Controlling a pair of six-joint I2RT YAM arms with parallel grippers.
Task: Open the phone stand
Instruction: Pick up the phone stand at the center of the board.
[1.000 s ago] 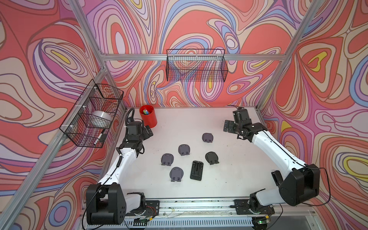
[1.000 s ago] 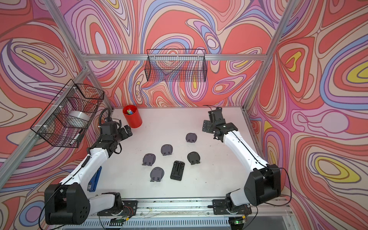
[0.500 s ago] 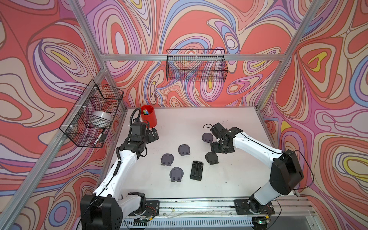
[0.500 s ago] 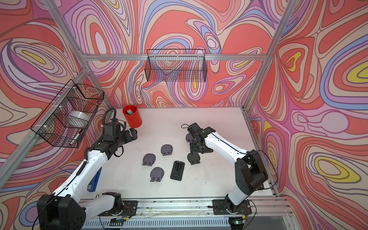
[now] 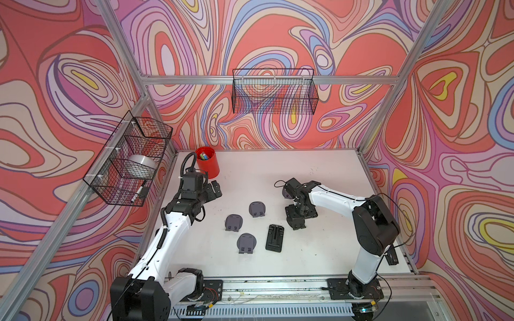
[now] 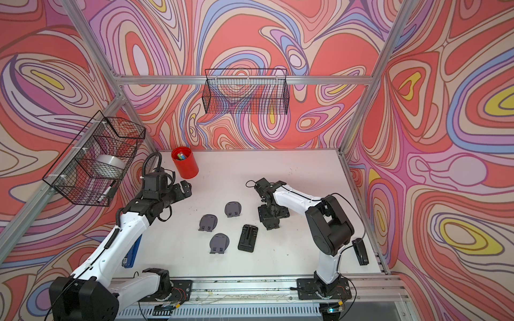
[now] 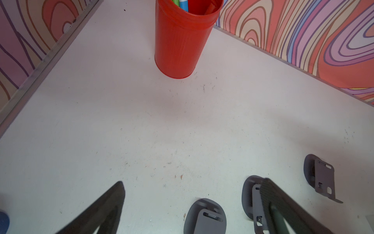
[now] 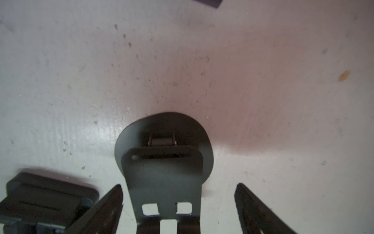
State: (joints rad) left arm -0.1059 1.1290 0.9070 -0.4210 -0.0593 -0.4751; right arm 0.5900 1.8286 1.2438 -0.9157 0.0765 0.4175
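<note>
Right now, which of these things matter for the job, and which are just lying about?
Job: grey stand between the jaws; right gripper, open around it.
Lying about: four other grey stands; black stand; red cup; two baskets.

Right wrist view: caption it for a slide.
Open right hand above a grey phone stand on the white table.

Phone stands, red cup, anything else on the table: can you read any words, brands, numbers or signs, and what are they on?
No text can be read in any view.
Grey phone stand, right wrist view: plain, no marking.
Red cup: plain. The markers inside show no print.
Blue object in a top view: a small pale label, too small to read.
</note>
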